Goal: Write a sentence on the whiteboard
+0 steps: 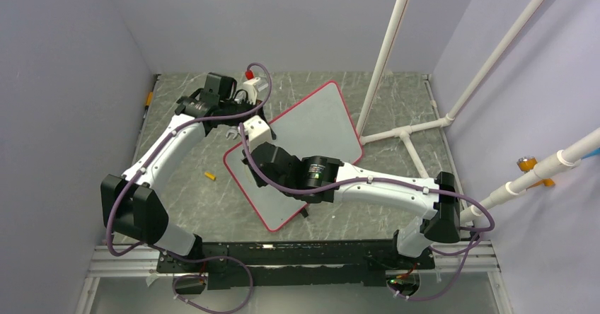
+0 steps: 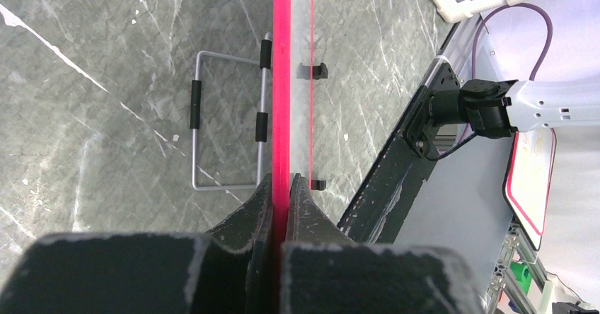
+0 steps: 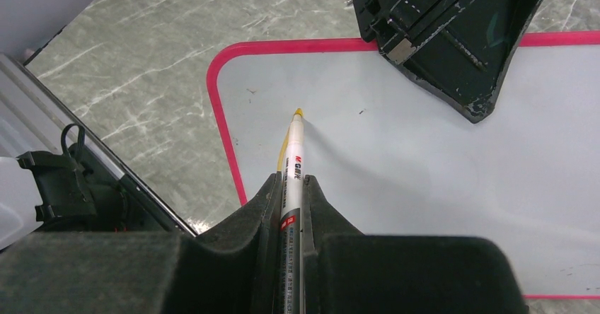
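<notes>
Both arms at the whiteboard (image 1: 311,126), one holding its edge, one holding a pen.
The whiteboard was held tilted above the middle of the grey table (image 1: 191,201). The left gripper (image 2: 281,187) had its fingers pinching the board's red rim at the far left edge. The right gripper (image 3: 291,187) had its fingers pressed onto a yellow-and-white marker pen (image 3: 296,151), whose yellow tip pointed down at the pale surface near a rounded corner. A small yellow cap (image 1: 210,176) lay on the table beside the board.
</notes>
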Robot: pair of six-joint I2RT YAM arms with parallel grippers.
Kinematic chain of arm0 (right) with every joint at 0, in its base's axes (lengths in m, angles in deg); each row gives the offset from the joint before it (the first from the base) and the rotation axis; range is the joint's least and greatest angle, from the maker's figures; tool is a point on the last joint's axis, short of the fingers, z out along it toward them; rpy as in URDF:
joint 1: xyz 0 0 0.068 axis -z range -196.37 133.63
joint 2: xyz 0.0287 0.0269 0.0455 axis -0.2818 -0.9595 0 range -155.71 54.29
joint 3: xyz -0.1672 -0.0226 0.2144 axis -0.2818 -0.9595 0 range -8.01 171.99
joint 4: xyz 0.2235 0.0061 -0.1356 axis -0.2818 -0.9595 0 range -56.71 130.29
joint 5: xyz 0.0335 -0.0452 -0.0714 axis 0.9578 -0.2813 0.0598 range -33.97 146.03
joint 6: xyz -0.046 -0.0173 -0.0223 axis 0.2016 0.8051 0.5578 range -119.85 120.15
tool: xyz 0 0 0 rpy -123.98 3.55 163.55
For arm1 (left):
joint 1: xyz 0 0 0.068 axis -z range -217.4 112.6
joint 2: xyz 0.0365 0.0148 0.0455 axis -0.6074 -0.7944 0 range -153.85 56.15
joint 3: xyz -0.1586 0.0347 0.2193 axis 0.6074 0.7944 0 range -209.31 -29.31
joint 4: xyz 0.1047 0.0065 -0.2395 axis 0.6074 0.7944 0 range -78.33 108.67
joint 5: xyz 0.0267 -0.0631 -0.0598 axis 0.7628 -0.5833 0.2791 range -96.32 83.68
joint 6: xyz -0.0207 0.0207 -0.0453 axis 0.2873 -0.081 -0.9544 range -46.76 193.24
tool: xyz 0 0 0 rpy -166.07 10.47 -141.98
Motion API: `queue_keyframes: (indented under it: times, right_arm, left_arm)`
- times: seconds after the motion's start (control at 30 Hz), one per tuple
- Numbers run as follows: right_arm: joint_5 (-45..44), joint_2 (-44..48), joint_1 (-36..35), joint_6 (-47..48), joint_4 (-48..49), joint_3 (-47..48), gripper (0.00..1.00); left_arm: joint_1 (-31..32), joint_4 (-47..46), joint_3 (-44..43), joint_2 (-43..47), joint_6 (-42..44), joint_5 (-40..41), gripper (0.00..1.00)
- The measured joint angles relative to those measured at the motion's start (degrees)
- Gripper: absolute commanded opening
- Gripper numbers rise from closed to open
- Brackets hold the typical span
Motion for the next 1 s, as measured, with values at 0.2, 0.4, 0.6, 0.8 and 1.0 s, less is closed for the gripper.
queue_keyframes:
  times: [0.2,0.4,0.6,0.8,1.0]
  right_arm:
    - [-0.17,0.00,0.00,0.07,0.04,0.00,0.00]
    - [-1.36,0.00,0.24,0.13,0.35,0.02,0.00]
    - [-2.82,0.00,0.59,0.11,0.28,0.09,0.00]
    - [-3.45,0.00,0.85,-0.09,0.15,0.07,0.00]
    - [-4.17,0.50,0.85,-0.92,-0.13,-1.05,0.00]
  left_arm:
    - [0.00,-0.33,0.28,0.26,-0.17,0.04,0.00]
    - [-0.02,-0.37,0.31,0.28,-0.61,0.35,0.00]
    - [-0.07,-0.55,0.52,0.33,-0.66,0.39,0.00]
    - [-0.11,-0.68,0.66,0.39,-0.68,0.39,0.00]
    - [-0.17,-0.98,1.09,0.70,-0.83,0.46,0.00]
